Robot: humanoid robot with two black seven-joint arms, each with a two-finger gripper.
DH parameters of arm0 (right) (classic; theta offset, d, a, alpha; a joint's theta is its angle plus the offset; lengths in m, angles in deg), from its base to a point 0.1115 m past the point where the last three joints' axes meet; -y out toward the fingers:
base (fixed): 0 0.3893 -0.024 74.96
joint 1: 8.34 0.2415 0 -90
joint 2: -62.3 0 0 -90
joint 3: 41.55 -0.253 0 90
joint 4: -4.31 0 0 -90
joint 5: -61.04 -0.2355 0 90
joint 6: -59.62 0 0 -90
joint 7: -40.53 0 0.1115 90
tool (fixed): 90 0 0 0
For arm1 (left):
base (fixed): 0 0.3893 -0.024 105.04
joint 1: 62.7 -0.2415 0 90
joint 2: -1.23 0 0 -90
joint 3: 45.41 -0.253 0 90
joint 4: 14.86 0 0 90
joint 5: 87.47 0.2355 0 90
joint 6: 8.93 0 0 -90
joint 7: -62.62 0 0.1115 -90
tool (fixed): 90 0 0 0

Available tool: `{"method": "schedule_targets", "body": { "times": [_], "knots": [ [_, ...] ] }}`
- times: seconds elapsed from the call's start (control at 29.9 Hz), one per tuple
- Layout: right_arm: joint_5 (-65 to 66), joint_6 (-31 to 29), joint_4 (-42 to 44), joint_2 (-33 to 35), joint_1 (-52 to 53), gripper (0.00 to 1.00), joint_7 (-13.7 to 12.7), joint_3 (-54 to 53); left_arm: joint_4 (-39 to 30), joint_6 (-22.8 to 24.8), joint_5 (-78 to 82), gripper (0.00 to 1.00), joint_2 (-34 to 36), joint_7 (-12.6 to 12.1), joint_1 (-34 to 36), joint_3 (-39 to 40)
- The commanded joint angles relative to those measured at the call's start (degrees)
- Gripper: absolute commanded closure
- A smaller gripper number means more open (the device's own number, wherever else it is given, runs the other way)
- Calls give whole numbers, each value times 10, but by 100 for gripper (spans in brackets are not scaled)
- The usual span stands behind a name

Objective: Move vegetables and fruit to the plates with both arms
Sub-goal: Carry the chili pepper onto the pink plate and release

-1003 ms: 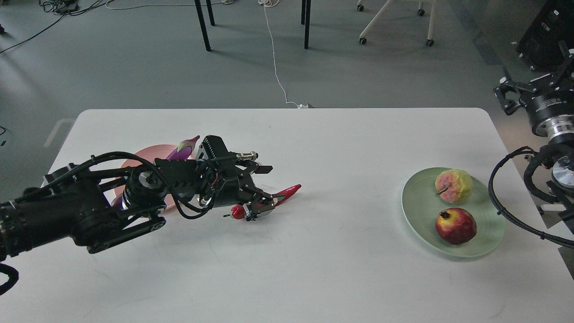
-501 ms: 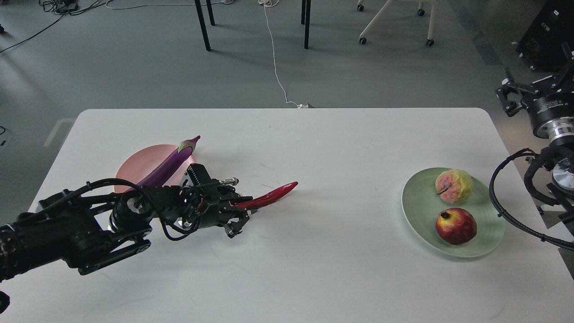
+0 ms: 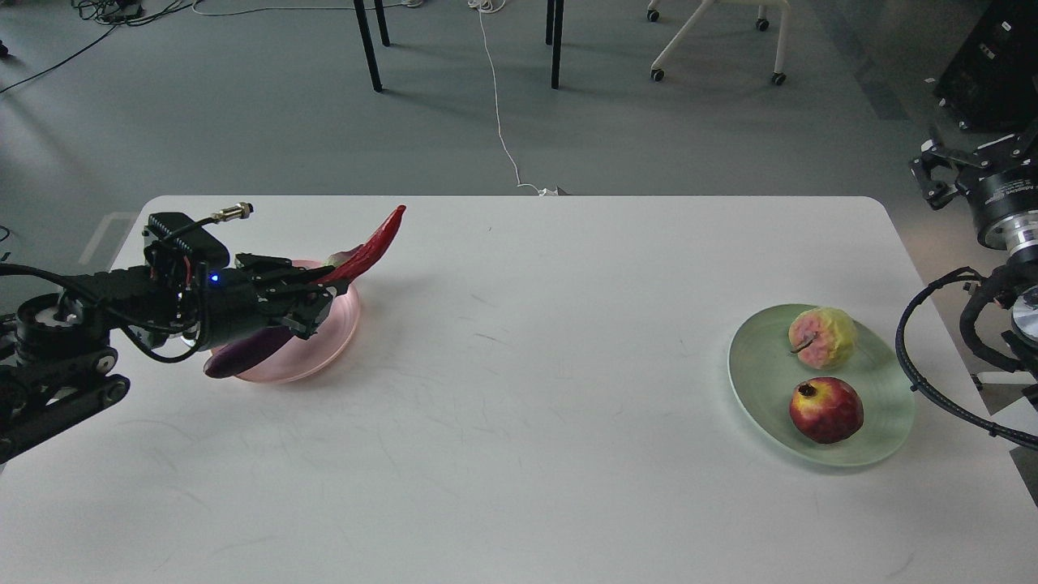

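My left gripper (image 3: 312,288) is shut on the red chili pepper (image 3: 375,241) and holds it above the pale pink plate (image 3: 336,337) at the table's left. The pepper's tip sticks up and to the right. The purple eggplant (image 3: 243,355) lies on the pink plate, mostly hidden under my gripper. The mint green plate (image 3: 750,369) at the right holds the bumpy yellow-pink fruit (image 3: 821,337) and the dark-red pomegranate (image 3: 825,409). My right gripper (image 3: 941,174) is raised beyond the table's right edge, seen small and dark.
The white table (image 3: 519,365) has bare surface between the two plates. Black table legs (image 3: 365,45), a white cable (image 3: 499,122) and a wheeled chair base (image 3: 714,40) stand on the floor beyond the far edge.
My left gripper has lifted the chili pepper off the table and carried it left and back, from the table's middle-left to above the pink plate. The right arm has barely moved.
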Motion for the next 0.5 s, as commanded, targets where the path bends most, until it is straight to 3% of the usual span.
{"method": "schedule_targets", "body": {
  "times": [0.0, 0.17, 0.23, 0.33, 0.47],
  "knots": [
    [0, 0, -2, -6, -1, 1, 0, 0, 83, -1, -21, 88, 5, 13, -18, -3],
    [0, 2, -5, -7, 0, 1, 0, 0, 143, -1, -22, 85, -16, 13, -27, -4],
    [0, 1, -5, -6, 0, 1, 0, 0, 146, -1, -23, 70, -30, 13, -28, -4],
    [0, 1, -4, -1, 0, 1, 0, 0, 146, -15, -37, 25, -38, 15, -40, -1],
    [0, -1, -1, 1, -1, 1, 0, 2, 146, -46, -62, 14, -39, 25, -47, -4]
  ]
}}
